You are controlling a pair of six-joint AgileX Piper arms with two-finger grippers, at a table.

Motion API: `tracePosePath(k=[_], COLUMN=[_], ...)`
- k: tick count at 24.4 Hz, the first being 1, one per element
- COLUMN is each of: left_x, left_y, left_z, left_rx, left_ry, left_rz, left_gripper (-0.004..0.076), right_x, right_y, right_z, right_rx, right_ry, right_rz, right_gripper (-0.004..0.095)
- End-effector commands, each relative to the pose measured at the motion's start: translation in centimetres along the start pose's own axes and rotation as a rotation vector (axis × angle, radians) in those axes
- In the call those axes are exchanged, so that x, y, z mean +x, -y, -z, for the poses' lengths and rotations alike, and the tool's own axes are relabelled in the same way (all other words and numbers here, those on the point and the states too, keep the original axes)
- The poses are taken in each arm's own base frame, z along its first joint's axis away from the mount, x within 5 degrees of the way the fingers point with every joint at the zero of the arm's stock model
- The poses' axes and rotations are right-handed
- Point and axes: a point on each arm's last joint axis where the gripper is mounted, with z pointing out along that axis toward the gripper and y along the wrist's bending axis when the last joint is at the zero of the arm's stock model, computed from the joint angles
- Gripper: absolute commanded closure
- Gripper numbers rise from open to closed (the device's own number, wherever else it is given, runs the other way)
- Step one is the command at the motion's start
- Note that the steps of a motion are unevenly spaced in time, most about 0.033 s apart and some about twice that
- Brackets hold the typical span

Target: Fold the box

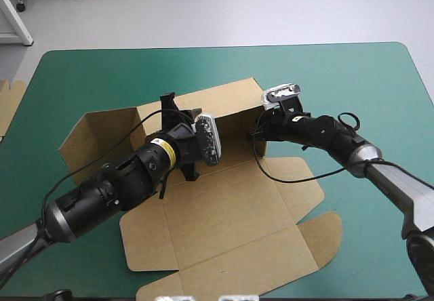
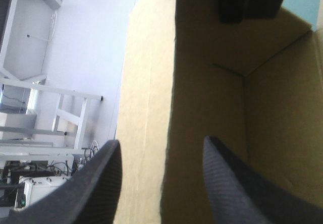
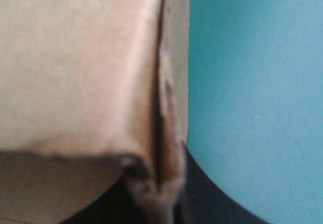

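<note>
Brown board shows in every view. The left gripper [image 2: 161, 144] has its fingers wide apart, straddling the top edge of the box's [image 1: 230, 209] raised far wall. One finger is on the outer side and one over the inside, and we can't tell whether either touches the board. The right gripper [image 3: 157, 188] has its fingers all but closed, pinching a raised wall at the box's far right corner, with the board edge running down between them.

The box sits mid-table on the teal-green cover [image 1: 95, 70]. Its far wall and left side wall stand up. The big near panel and its flaps lie flat toward the near edge.

In the high view the left arm covers the middle of the box, and the right fingertips are hidden behind the corner wall. The right wrist view is so close that we see only that corner and the cover. A strip of spare board [image 1: 8, 104] is cut off at the table's left edge.
</note>
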Motion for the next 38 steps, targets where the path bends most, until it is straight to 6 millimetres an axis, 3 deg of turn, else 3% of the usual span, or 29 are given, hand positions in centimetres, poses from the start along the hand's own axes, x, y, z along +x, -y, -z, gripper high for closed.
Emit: tracePosePath(k=[1, 15, 23, 26, 29, 33, 38], left_x=[-1.7, -3.3, -4.9, -5.0, -3.1, 1.3, 6.9], left_y=[-1.2, -4.6, -5.7, -6.9, -9.6, -13.6, -15.8], left_z=[2.0, 5.4, 7.3, 8.0, 8.4, 9.3, 10.3], left_rx=[-0.048, -0.039, 0.088, 0.112, 0.066, -0.039, -0.144], left_ry=[0.094, 0.133, 0.23, 0.234, 0.189, 0.112, -0.033], left_rz=[0.013, 0.214, 0.41, 0.494, 0.59, 0.75, 0.91], left_gripper=[0.036, 0.036, 0.036, 0.0362, 0.0383, 0.0386, 0.0386], right_x=[-2.0, -3.9, -4.0, -4.0, -3.9, -3.8, -3.7], right_y=[-0.5, 0.5, 1.1, 1.1, 1.1, 1.0, 1.1], right_z=[1.6, 2.4, 2.5, 2.5, 2.5, 2.5, 2.5], right_rx=[-0.003, 0.037, 0.049, 0.048, 0.041, 0.038, 0.043], right_ry=[0.089, 0.079, 0.069, 0.067, 0.055, 0.048, 0.035], right_rz=[-0.033, 0.015, 0.017, 0.011, 0.012, 0.006, 0.007], right_gripper=[0.0923, 0.0923, 0.0925, 0.0925, 0.0925, 0.0925, 0.0925])
